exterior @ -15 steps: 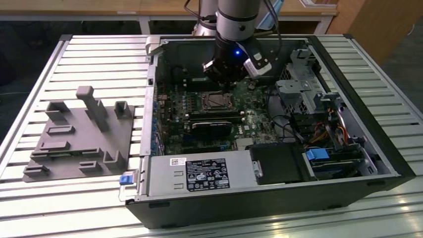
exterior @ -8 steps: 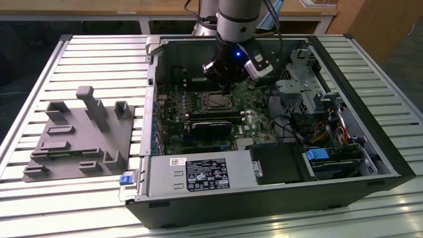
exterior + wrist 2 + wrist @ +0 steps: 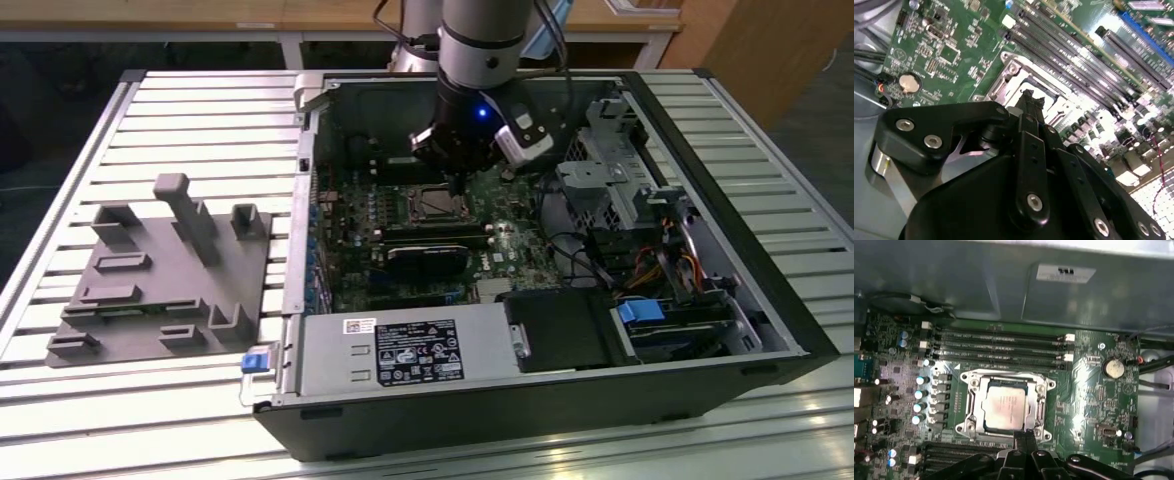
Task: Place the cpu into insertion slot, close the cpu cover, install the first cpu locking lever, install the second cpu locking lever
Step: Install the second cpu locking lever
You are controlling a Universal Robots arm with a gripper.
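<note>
In the exterior view, a black open computer case (image 3: 561,400) lies on its side on a light slatted metal table (image 3: 200,110), and the green circuit board (image 3: 354,215) is seen inside it. The grey robot arm (image 3: 478,40) comes down into the case from the far edge of the table. Its black gripper (image 3: 461,188) hangs directly over the insertion slot (image 3: 430,202), a small square socket with a metal rim, which sits in the far half of the board.

In the first wrist view, the cpu (image 3: 1006,407), a small flat square chip with a silvery-grey metal top, lies inside the socket. The cpu cover (image 3: 973,399), a thin metal frame plate with a square window, lies flat around the chip, so the chip shows through the window. The black fingertips (image 3: 1019,437) stand close together, clenched with nothing between them, at the edge of the socket frame nearest to the camera. Whether they touch the frame, I cannot tell.

Long narrow black memory slots (image 3: 1004,342) run beside the socket, and a round silver coin battery (image 3: 1114,368) is on the board, well apart from it.

A grey plastic fixture block (image 3: 160,285) rests on the table near the edge at the exterior view's left, beside the case.
</note>
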